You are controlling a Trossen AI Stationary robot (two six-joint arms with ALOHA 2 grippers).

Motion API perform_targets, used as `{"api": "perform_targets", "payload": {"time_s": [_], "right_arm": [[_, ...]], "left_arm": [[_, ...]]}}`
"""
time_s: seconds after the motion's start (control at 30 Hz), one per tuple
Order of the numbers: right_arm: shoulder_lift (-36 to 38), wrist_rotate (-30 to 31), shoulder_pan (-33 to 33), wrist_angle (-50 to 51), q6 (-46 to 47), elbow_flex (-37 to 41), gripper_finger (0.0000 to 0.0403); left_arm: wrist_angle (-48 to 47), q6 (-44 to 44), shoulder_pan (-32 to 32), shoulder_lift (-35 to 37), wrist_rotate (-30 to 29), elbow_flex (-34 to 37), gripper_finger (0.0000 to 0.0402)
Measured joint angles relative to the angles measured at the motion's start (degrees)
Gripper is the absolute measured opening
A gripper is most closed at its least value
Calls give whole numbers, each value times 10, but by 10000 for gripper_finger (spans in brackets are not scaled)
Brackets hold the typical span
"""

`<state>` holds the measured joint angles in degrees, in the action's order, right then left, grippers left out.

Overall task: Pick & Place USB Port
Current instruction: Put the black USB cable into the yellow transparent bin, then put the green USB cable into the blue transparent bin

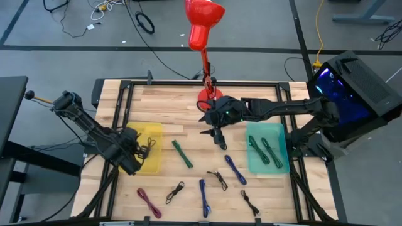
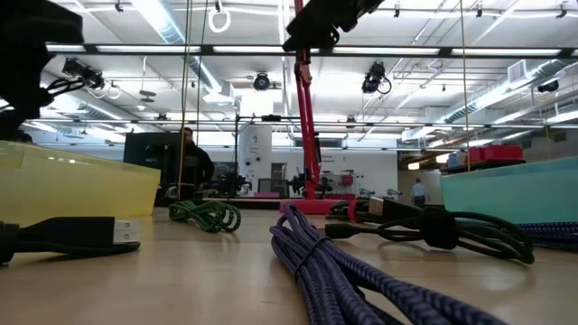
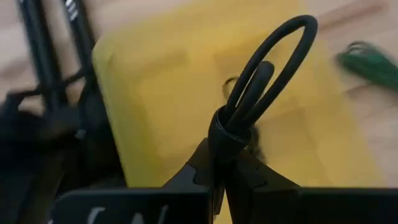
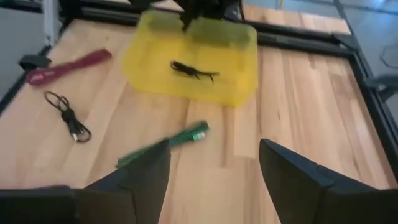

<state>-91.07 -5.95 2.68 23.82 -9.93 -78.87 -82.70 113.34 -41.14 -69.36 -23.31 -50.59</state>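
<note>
Holding a bundled black cable [image 3: 261, 81] pinched in its jaws, the left gripper [image 1: 139, 149] hangs over the yellow bin [image 1: 152, 164], so the drop lies straight below, where another black cable [image 4: 193, 70] already rests. Partly open and empty, the right gripper [image 1: 217, 134] hovers mid-table, with the blue cable [image 1: 234, 168] just beyond and the green cable [image 1: 182, 154] toward the bin.

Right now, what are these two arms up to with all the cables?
They are sorting cables into bins. The left gripper is shut on a looped black cable above the yellow bin, which already holds one black cable. The right gripper hangs open over mid-table. Two green cables lie in the teal bin; more lie loose on the table.
</note>
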Motion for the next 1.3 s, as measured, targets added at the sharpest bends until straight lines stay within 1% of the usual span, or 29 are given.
{"api": "perform_targets", "payload": {"time_s": [0.17, 0.27, 0.4, 0.53, 0.63, 0.77, 1.07, 1.13, 1.23, 1.3], "right_arm": [[0, 58, 14, 25, 5, 0, 247], [0, 87, 18, 42, 5, 0, 247], [0, 127, 21, 73, 16, 0, 247], [0, 163, 21, 107, 20, 0, 247], [0, 176, 21, 121, 20, 0, 247], [0, 175, 21, 124, 20, 0, 247], [0, 175, 21, 133, 32, 0, 247], [0, 175, 21, 135, 37, 0, 247], [0, 175, 21, 129, 47, 8, 247], [0, 175, 21, 131, 61, 19, 247]], "left_arm": [[33, 1, 1, 0, 19, 0, 14], [34, 2, 1, 0, 42, 0, 14], [41, 12, 1, 0, 52, 10, 14], [103, -4, 7, 0, 53, 38, 15], [147, -32, 13, 0, 50, 58, 20], [154, -55, 25, 0, 50, 70, 45], [150, -98, 47, 0, 49, 70, 130], [150, -116, 50, 0, 34, 70, 144], [152, -145, 50, 0, -6, 70, 159], [168, -189, 50, 0, -34, 70, 164]]}}
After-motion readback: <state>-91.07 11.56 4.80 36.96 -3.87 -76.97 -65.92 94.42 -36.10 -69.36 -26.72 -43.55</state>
